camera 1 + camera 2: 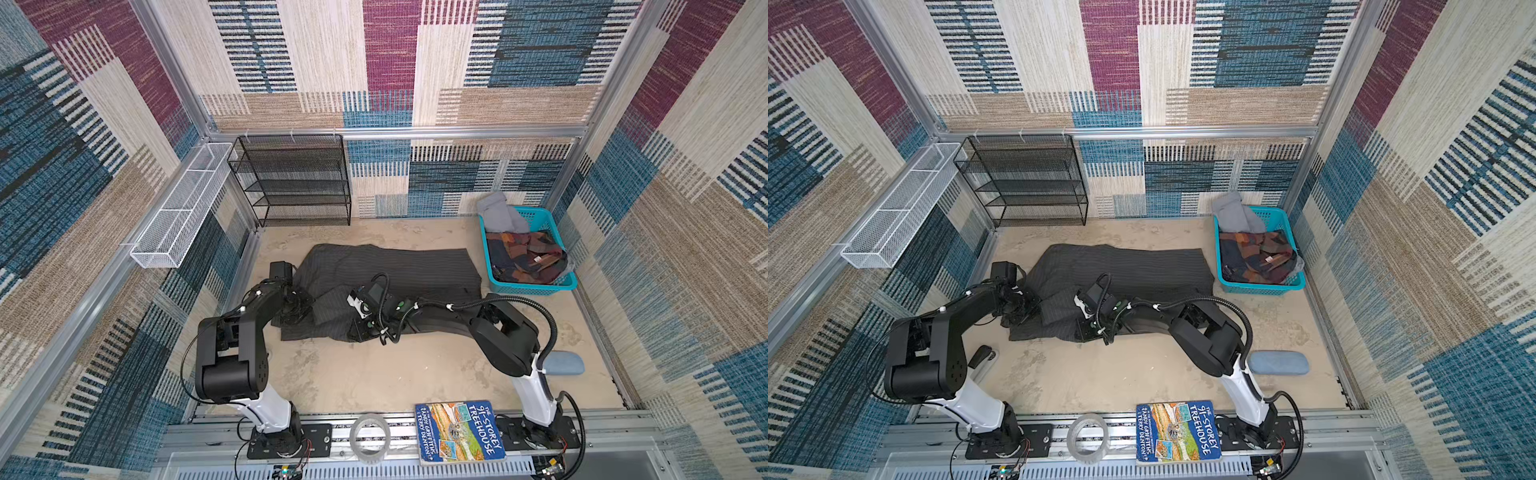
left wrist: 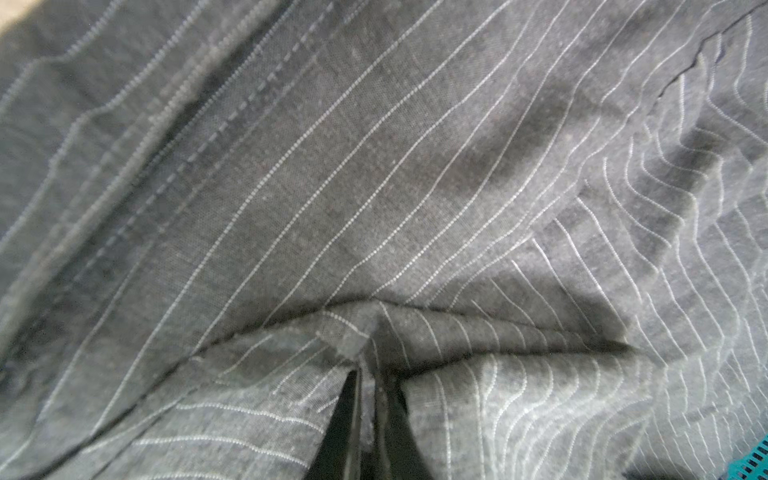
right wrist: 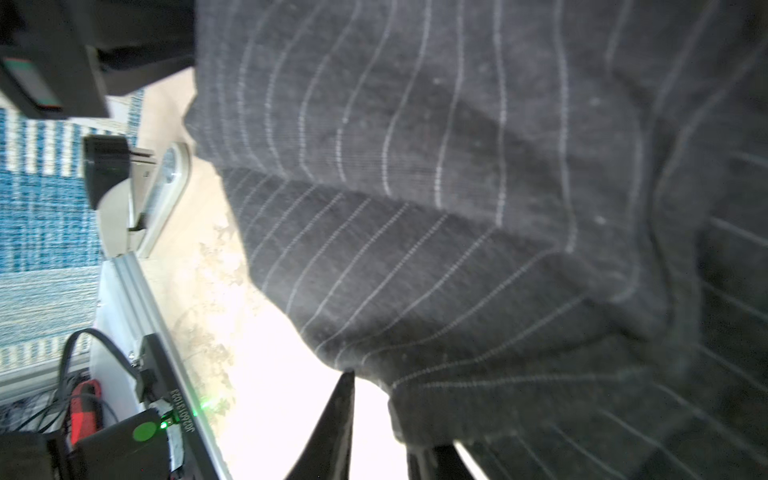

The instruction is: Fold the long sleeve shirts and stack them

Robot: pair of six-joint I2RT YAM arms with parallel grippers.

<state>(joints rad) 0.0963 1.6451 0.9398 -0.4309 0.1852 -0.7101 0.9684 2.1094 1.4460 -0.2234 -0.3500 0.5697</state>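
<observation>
1. While no folded pile is to be seen on the sandy-beige tabletop (image 1: 374, 374), the task is judged to be at an early stage. Only one large charcoal-grey pinstriped cloth shirt (image 1: 386, 270) has been laid out.
2. That shirt is spread across the middle of the table, just left of the turquoise plastic basket (image 1: 490, 286). Its near-left part is doubled over and bunched, so a first fold is judged to be under way and not finished.
3. A plaid garment in rust and navy (image 1: 528, 257) and a pale grey garment (image 1: 498, 214) are seen lying in the basket. Whether they are long-sleeved cannot be told.
4. The left gripper (image 2: 365, 370) is clenched on a ridge of pinstriped cloth. Its arm is bent high at the elbow and reaches far from its near-left base to the shirt's left edge.
5. The right gripper (image 3: 374, 403) is set at the shirt's near edge, with its arm stretched low and leftward past the middle. The jaws stand narrowly apart about the hem, with bright table showing beside one finger — whether cloth is pinched cannot be told.
</observation>
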